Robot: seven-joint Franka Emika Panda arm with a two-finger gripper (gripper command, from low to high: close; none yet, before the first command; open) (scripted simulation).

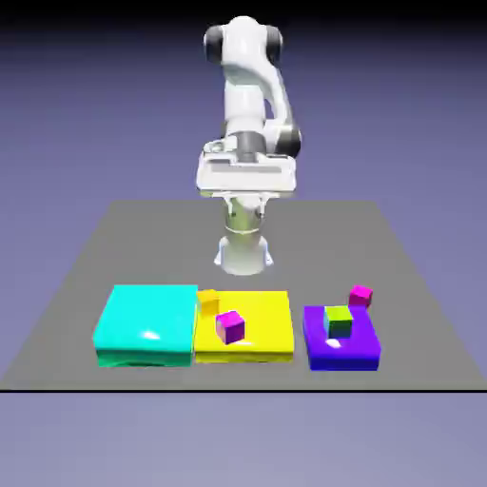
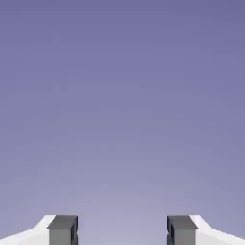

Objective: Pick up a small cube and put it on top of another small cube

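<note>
Start of the pick; nothing grasped yet. My end effector [image 2: 122, 229] stands wide, with empty backdrop between the two grey fingertips [image 2: 62, 229] in the hand view. That view shows no surface and no cubes, so I judge the hand is aimed out over the scene, not down at it. In the exterior view my hand sits high, well above the grey surface [image 1: 76, 285] and well apart from the blocks.

Layout, exterior view:
- Cyan block [image 1: 145, 325] at the exterior view's left, yellow block [image 1: 257, 328] in the middle, blue block [image 1: 342, 347] at the right. Cyan and yellow appear to touch.
- One small magenta cube [image 1: 229, 326] rests on the yellow block, near its middle.
- A second small magenta cube [image 1: 360, 296] sits at the far right corner of the blue block; whether it is on the block or just behind it I cannot tell.
- Orange cube [image 1: 207, 301] at the yellow block's far left corner; green-and-yellow cube [image 1: 338, 321] on the blue block. Neither is my target.

Step in hand: approach. Next move, as I judge it: tilt the hand downward, travel over one magenta cube, keep the fingers wide, descend to straddle it. The orange cube near the middle magenta one wants clearance.
</note>
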